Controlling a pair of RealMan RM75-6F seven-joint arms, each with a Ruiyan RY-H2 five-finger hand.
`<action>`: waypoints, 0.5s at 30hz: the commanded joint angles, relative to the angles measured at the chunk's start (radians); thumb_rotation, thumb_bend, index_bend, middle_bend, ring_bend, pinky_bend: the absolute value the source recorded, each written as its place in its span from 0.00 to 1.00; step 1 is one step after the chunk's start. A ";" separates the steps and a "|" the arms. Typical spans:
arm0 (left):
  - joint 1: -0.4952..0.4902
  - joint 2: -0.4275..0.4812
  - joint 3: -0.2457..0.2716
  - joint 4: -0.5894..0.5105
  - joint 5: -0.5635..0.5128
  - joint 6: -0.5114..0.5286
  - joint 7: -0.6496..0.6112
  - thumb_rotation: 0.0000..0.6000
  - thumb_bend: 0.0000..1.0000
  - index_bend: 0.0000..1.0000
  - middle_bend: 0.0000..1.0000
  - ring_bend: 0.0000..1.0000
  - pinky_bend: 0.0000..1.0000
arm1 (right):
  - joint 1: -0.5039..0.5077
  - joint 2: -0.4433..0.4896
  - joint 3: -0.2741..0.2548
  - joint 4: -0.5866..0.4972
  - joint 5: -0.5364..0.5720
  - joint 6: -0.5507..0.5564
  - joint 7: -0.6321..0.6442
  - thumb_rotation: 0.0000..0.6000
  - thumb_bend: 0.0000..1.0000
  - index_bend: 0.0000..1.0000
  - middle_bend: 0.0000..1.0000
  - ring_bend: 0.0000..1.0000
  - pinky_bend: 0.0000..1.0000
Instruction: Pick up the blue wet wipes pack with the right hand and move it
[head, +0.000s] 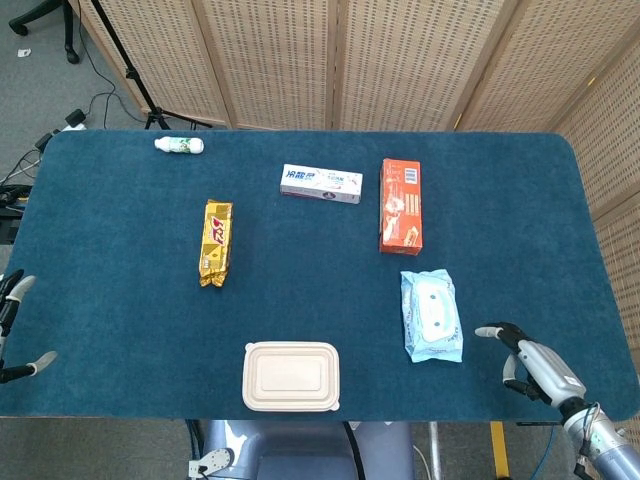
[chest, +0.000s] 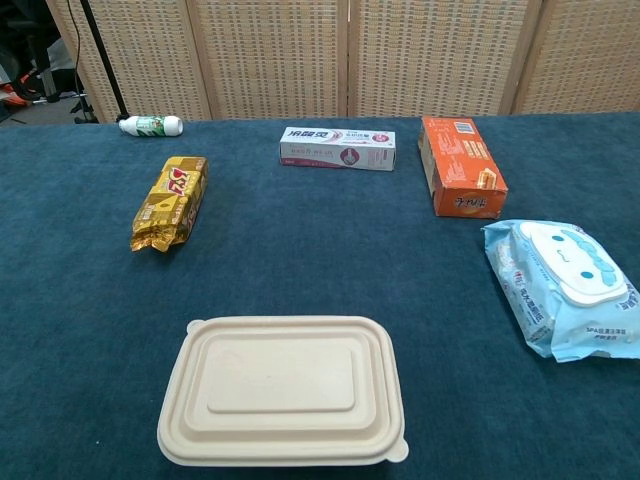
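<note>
The blue wet wipes pack (head: 432, 316) lies flat on the table (head: 120, 220), its lid shut, just below the orange box (head: 400, 205). The right hand (head: 530, 365) hovers near its lower right, fingers (head: 492, 331) partly closed, holding nothing. The left hand (head: 12, 330) sits released at the table's edge. The beige lidded container (head: 291, 376) is closed, contents hidden.

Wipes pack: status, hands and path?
Right hand partly closed, beside the pack, not touching. Left hand open at table edge. Blue wet wipes pack flat, untouched. Nothing between.
</note>
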 joint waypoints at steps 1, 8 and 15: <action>-0.001 0.000 0.000 -0.001 -0.001 -0.003 0.000 1.00 0.00 0.00 0.00 0.00 0.00 | 0.030 0.001 -0.020 0.007 0.007 -0.053 -0.078 1.00 1.00 0.24 0.17 0.02 0.12; -0.002 0.002 -0.001 -0.003 -0.005 -0.008 -0.001 1.00 0.00 0.00 0.00 0.00 0.00 | 0.051 -0.066 -0.018 0.082 -0.002 -0.054 -0.350 1.00 1.00 0.30 0.18 0.03 0.12; -0.005 0.003 -0.002 -0.003 -0.007 -0.017 -0.002 1.00 0.00 0.00 0.00 0.00 0.00 | 0.067 -0.146 -0.011 0.168 -0.031 -0.023 -0.624 1.00 1.00 0.32 0.18 0.01 0.12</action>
